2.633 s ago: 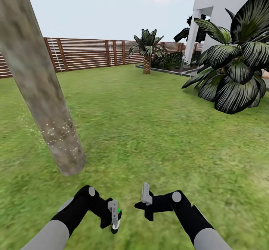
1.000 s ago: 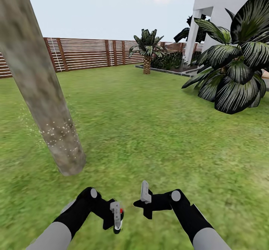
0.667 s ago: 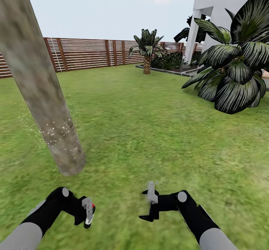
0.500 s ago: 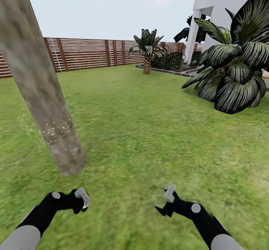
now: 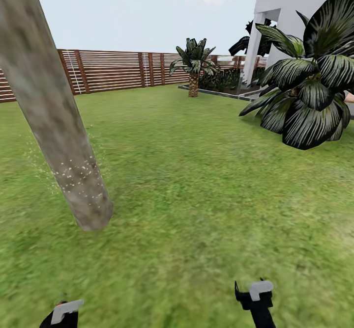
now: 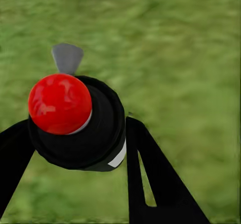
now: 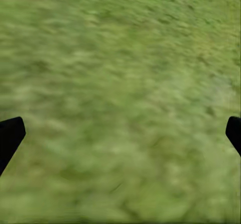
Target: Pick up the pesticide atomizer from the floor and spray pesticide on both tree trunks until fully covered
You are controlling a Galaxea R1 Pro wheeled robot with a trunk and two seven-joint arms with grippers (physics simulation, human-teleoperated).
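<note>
The black, red-capped pesticide atomizer (image 6: 75, 121) is clenched in the left pincer (image 6: 75, 148), kept ready beside the speckled grey-tan tree trunk (image 5: 73, 180) — the right pincer (image 7: 120, 133) is spread, idle over grass.

Both grippers are matte black with pale grey plates. In the head view the left gripper (image 5: 63, 314) shows at seven o'clock, a grey angular plate on a black body; the right gripper (image 5: 256, 294) at five o'clock carries a similar grey block. Its black fingers (image 7: 10, 136) are flat and tapered.
</note>
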